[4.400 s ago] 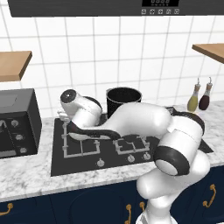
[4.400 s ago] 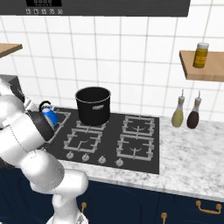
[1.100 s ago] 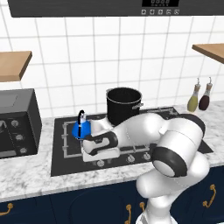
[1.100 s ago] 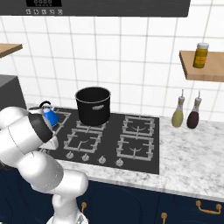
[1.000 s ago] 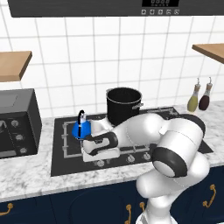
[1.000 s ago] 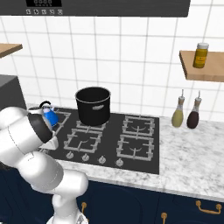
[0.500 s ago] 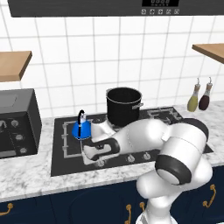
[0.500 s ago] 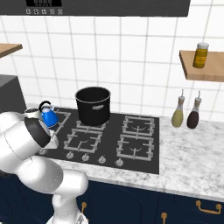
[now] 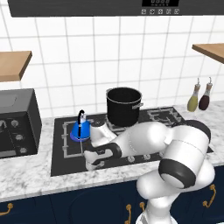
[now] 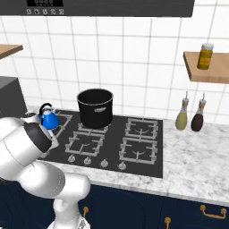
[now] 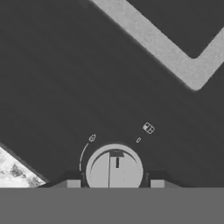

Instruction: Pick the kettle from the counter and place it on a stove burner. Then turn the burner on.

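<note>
While small blue kettle [image 9: 81, 129] sits on burner grate [image 9: 72, 141], gripper [image 11: 114, 183] fingers clamp round grey stove knob [image 11: 114, 169] at 6 o'clock.

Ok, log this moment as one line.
step: burner knob | kettle: on stove burner, standing free | gripper: fingertips either side of knob, grip unclear | black pot: on neighbouring burner

Colours on and around the hob

Kettle [image 9: 80, 130] bright blue, thin black handle; stockpot [image 9: 124, 106] black; cooktop [image 9: 61, 159] matte black with grey grates; surface [image 9: 26, 177] white-grey speckled marble; knob [image 11: 114, 169] pale grey with dark pointer line; wall tiles [image 9: 105, 52] white; cabinets [image 10: 134, 205] navy with brass handles; two bottles [image 10: 181, 120] olive-yellow and dark maroon.
</note>
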{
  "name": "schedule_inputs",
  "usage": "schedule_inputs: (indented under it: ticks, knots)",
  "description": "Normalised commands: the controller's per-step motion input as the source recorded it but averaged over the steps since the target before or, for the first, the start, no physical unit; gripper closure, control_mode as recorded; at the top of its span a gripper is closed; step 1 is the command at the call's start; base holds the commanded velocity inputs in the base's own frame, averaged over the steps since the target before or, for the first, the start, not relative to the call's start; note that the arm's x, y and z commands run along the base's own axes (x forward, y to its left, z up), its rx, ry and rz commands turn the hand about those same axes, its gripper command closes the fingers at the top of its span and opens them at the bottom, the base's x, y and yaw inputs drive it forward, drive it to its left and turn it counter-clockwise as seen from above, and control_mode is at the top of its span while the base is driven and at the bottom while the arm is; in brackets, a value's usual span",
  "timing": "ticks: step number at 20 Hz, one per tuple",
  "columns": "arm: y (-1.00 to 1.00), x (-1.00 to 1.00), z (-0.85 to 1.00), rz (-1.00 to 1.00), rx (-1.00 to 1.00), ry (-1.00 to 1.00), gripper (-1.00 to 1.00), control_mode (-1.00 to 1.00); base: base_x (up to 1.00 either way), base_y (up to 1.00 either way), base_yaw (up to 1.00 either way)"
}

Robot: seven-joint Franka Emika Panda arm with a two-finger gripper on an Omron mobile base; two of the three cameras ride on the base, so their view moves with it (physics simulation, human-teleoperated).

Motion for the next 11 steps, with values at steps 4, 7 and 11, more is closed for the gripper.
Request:
schedule_inputs:
  ticks: [4, 7, 11]
  knots:
    - [0.04, -0.11, -0.05, 0.73, -0.11, 0.0, 1.0, -1.0, 0.0, 0.0, 0.0]
    - [0.04, -0.09, -0.07, 0.76, -0.11, 0.0, 1.0, -1.0, 0.0, 0.0, 0.0]
    - [0.03, -0.05, -0.1, 0.77, -0.1, 0.0, 1.0, -1.0, 0.0, 0.0, 0.0]
